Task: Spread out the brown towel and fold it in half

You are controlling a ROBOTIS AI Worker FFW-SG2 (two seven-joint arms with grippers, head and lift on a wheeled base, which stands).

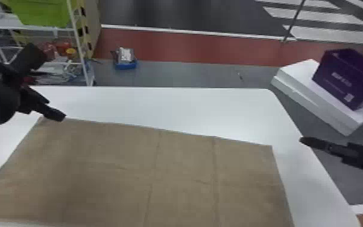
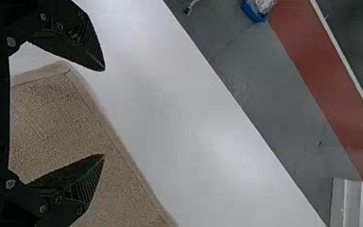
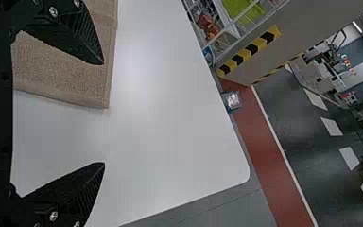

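1. the brown towel point(image 1: 114, 166) lies flat on the white table point(image 1: 165, 104), spread from the left edge of the frame to right of centre and running down to the bottom. creases run up and down through its middle and right part. its far edge slants down toward the right.
2. the left gripper point(image 1: 55, 109) is at the left of the frame, by the towel's upper left corner. its fingers stand wide apart, with nothing pinched between them.
3. the right gripper point(image 1: 306, 141) is at the right of the frame, over the table's right edge and well apart from the towel's upper right corner. its fingers are also wide, holding nothing.
4. at the upper right, a purple box point(image 1: 345, 77) sits on a white box point(image 1: 300, 81).
5. at the upper left, a green bin point(image 1: 42, 13) rests on a white rack point(image 1: 80, 45).
6. a blue tray point(image 1: 125, 65) is on the floor, upper left of centre.
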